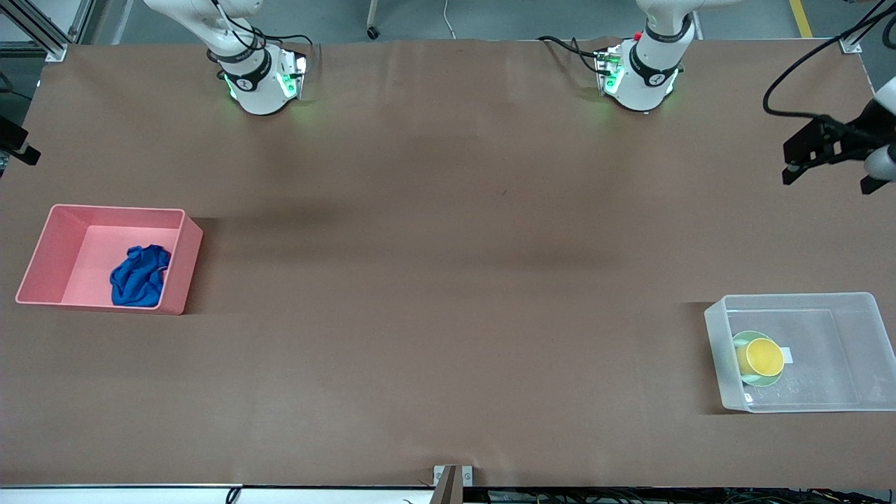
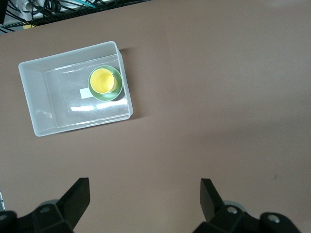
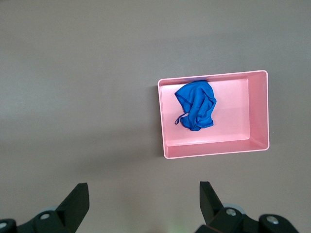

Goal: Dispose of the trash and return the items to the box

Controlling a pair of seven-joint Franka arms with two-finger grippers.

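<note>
The blue wad of cloth (image 1: 140, 276) lies in the pink bin (image 1: 115, 208) at the right arm's end of the table; both also show in the right wrist view, the cloth (image 3: 197, 105) in the bin (image 3: 233, 111). The yellow cup (image 1: 761, 357) sits in the mint-green bowl (image 1: 746, 339) inside the clear box (image 1: 798, 299) at the left arm's end, also seen in the left wrist view as cup (image 2: 103, 80), bowl (image 2: 114, 92) and box (image 2: 58, 121). My left gripper (image 2: 145, 194) is open and empty, high over bare table beside the box. My right gripper (image 3: 144, 196) is open and empty, high over bare table beside the pink bin.
The left gripper (image 1: 833, 168) shows at the edge of the front view, over the table's end. A white label (image 1: 787, 355) lies on the box's bottom. The brown table stretches wide between the two bins.
</note>
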